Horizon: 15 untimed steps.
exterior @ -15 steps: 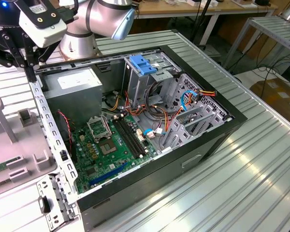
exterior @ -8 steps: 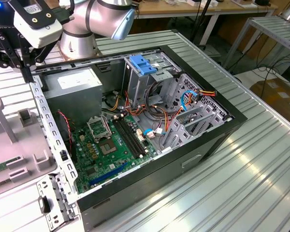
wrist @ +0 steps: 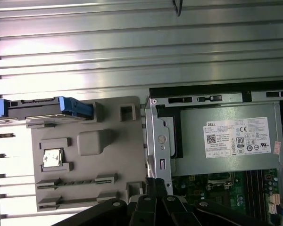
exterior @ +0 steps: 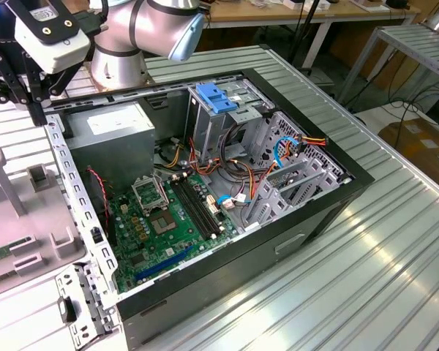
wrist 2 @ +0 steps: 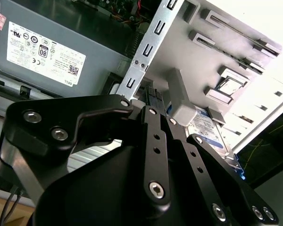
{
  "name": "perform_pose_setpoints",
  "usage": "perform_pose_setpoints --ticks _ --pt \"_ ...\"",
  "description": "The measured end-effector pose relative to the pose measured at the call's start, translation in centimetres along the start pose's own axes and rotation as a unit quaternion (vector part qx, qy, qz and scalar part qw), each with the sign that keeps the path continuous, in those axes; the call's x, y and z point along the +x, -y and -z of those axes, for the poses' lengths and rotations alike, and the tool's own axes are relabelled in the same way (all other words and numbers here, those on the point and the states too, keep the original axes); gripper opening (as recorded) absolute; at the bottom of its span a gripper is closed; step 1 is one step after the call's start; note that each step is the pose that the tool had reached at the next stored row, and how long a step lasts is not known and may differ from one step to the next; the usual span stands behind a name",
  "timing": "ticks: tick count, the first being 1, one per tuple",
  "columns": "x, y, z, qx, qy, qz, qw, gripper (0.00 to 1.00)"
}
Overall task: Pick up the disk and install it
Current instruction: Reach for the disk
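The disk (wrist: 47, 108) stands on its edge in a slot at one end of a grey parts tray (wrist: 113, 155), dark with bright blue side rails. In the second wrist view its labelled face (wrist 2: 208, 128) shows past the fingers, behind a grey post of the tray. My gripper (exterior: 37, 115) hangs over the metal rim of the open computer case (exterior: 227, 190), between the tray and the power supply. Its black fingers (wrist 2: 153, 141) lie close together, shut with nothing between them. The gripper (wrist: 156, 182) is apart from the disk.
The grey power supply (exterior: 110, 135) fills the case corner nearest the gripper. A drive cage with a blue plastic bracket (exterior: 216, 99) stands at the back of the case, with cables (exterior: 278, 157) and the motherboard (exterior: 161, 223) beside it. The tray (exterior: 29, 212) lies at the exterior view's left on the ribbed metal table (exterior: 366, 263).
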<state>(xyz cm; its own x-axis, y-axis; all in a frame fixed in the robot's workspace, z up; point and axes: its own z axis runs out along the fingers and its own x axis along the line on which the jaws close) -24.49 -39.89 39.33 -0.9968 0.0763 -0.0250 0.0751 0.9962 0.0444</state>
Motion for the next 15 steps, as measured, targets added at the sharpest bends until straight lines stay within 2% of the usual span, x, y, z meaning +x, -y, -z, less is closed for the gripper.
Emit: perform_pose_setpoints --ticks 15 --pt "1.39 0.11 0.04 0.0000 0.0000 0.000 1.00000 0.11"
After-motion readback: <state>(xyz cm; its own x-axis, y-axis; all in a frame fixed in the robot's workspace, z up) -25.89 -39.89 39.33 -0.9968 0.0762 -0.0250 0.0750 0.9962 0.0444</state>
